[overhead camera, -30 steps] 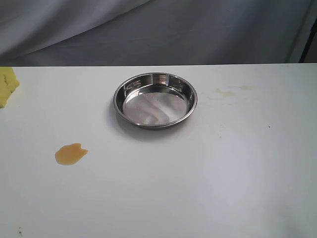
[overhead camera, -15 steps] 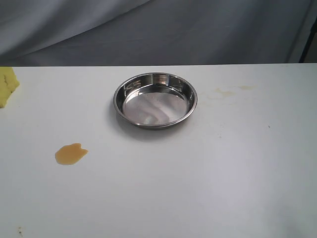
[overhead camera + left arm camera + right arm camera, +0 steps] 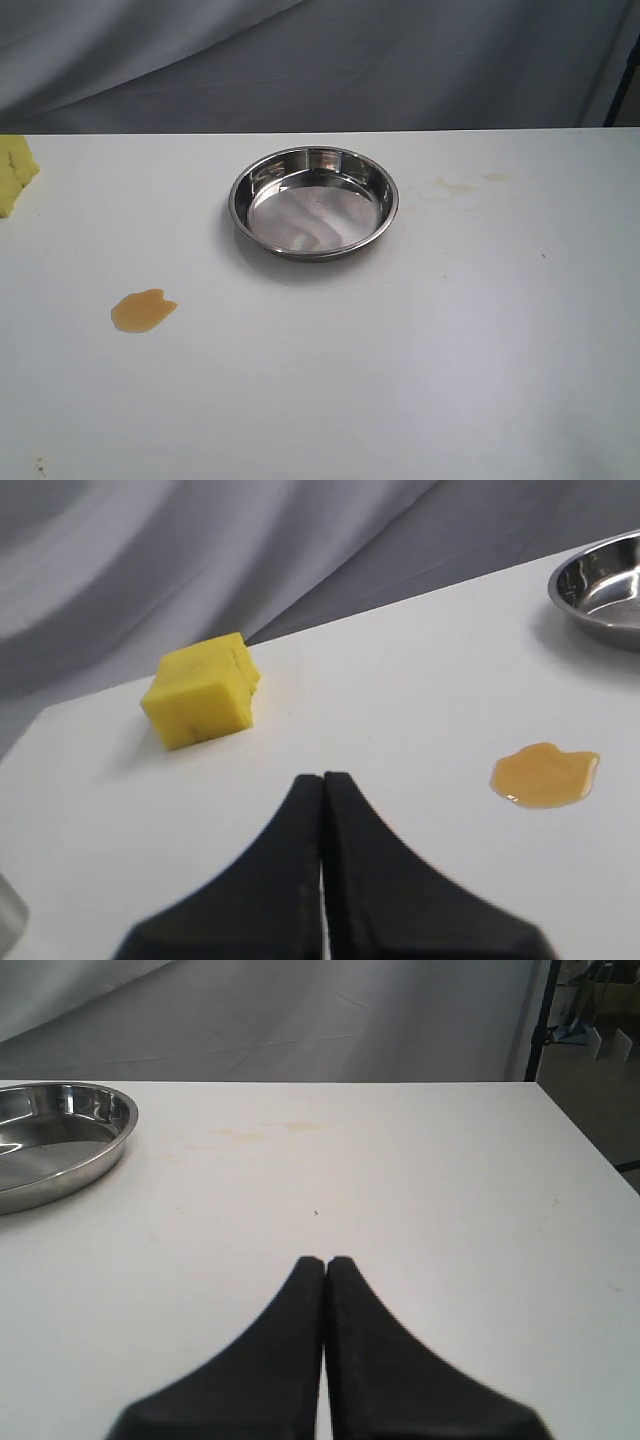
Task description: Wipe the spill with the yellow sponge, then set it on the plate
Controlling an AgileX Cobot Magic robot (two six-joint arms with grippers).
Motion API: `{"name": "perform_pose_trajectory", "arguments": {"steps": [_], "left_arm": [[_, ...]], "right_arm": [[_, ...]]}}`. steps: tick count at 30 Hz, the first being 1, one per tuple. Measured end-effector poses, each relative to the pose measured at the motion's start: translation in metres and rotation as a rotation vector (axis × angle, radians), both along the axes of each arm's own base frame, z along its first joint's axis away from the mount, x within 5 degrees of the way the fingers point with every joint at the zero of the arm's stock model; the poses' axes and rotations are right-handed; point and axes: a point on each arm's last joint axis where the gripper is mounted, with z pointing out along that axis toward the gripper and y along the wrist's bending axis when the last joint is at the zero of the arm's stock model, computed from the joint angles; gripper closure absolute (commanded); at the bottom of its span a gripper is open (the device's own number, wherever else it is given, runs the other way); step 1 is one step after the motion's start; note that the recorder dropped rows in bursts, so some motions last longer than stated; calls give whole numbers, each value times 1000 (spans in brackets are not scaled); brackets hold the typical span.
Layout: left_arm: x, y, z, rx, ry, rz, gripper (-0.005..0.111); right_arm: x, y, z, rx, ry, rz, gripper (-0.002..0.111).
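The yellow sponge [image 3: 14, 172] lies at the table's far left edge, cut off by the exterior view; the left wrist view shows the whole sponge [image 3: 201, 690], a chunky foam block. The amber spill [image 3: 143, 310] sits left of centre, nearer the front, and the same spill [image 3: 545, 775] shows in the left wrist view. The steel plate [image 3: 372, 228] stands in the middle, empty. My left gripper [image 3: 322, 778] is shut and empty, short of the sponge and beside the spill. My right gripper [image 3: 326, 1260] is shut and empty above bare table, with the plate [image 3: 105, 1155] off to one side.
A faint pale yellowish stain [image 3: 465, 183] marks the white table [image 3: 420, 350] right of the plate. Grey cloth [image 3: 320, 60] hangs behind the table. A dark stand pole [image 3: 540, 1020] rises past the table's right edge.
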Motion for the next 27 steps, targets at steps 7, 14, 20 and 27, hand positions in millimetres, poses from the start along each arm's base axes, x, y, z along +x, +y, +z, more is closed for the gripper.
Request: {"name": "perform_pose_trajectory", "arguments": {"steps": [7, 14, 20, 27], "left_arm": [[2, -1, 14, 215, -147, -51, 107], [-19, -38, 68, 182, -841, -413, 107], [-44, -44, 88, -241, -1071, -657, 107], [-28, -6, 89, -710, -1020, -293, 107]], "right_arm": [[0, 0, 0, 0, 0, 0, 108], [0, 0, 0, 0, 0, 0, 108], [0, 0, 0, 0, 0, 0, 108], [0, 0, 0, 0, 0, 0, 108]]}}
